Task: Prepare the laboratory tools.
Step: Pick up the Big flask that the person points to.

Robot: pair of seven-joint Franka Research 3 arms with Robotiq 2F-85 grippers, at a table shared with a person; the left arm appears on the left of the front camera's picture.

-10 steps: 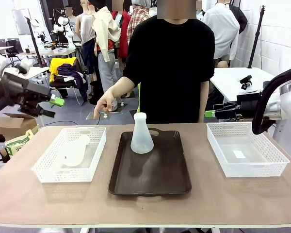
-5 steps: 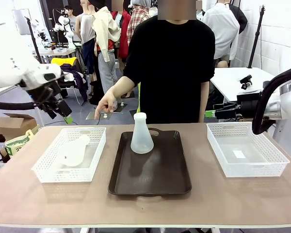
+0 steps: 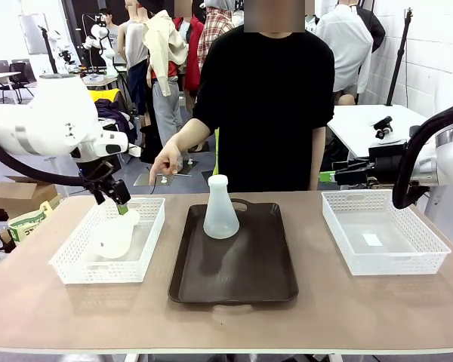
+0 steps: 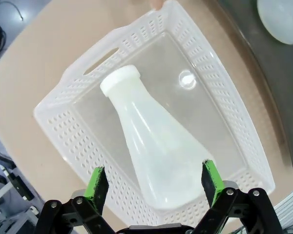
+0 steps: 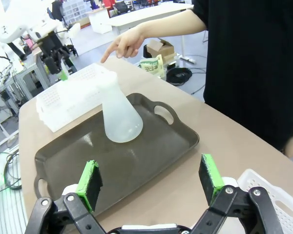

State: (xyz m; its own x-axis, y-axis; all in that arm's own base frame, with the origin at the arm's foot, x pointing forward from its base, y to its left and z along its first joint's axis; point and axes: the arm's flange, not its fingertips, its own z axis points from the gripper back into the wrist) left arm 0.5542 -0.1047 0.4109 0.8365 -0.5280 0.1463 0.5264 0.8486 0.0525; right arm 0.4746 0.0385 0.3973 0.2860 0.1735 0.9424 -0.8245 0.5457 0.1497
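One frosted flask [image 3: 115, 235] lies on its side in the left white mesh basket [image 3: 69, 265]. My left gripper [image 3: 121, 204] hangs open above its wide base end. In the left wrist view the lying flask [image 4: 151, 151] sits between and below the spread green pads of the left gripper [image 4: 155, 179], apart from them. A second flask [image 3: 220, 209] stands upright at the far end of the dark brown tray [image 3: 234, 279]. My right gripper [image 3: 328, 176] is open at the right, off the table's far edge; the right wrist view has that standing flask [image 5: 118, 114] well beyond the right gripper [image 5: 150, 178].
A person stands at the far side, one hand [image 3: 164, 162] pointing down toward the left basket. Another white mesh basket [image 3: 430, 264] sits at the right with only a small label inside. Bare tabletop runs along the near edge.
My left arm has swung in from the far left and come down over the left basket, its jaws still open. The right arm, both flasks and the person's hand have stayed put.
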